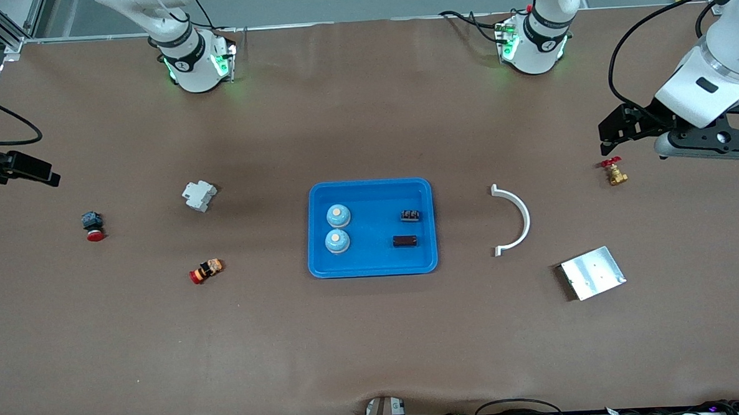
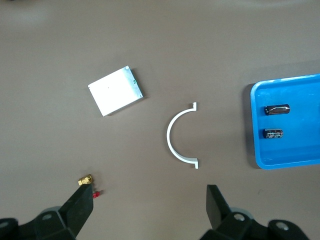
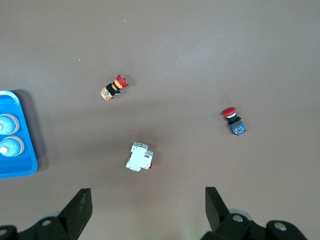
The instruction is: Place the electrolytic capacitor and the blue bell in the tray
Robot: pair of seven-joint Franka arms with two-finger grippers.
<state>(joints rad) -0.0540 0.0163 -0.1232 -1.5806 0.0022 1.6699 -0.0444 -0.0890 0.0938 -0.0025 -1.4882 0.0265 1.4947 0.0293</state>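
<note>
Since both bells (image 1: 338,216) and the capacitor (image 1: 404,241) already lie inside the blue tray (image 1: 373,267) at mid-surface, placing looks finished. Left end effector (image 1: 616,133), released, hangs over a small brass valve (image 1: 614,173); right end effector (image 3: 145,207), released, waits above a white breaker (image 1: 199,195). Next: likely nothing but retreat.

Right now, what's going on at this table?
Nothing is being handled. The tray already holds two blue bells and two dark parts. The left gripper is open over the brass valve, the right gripper open over the right arm's end near the breaker. Both hold nothing.
</note>
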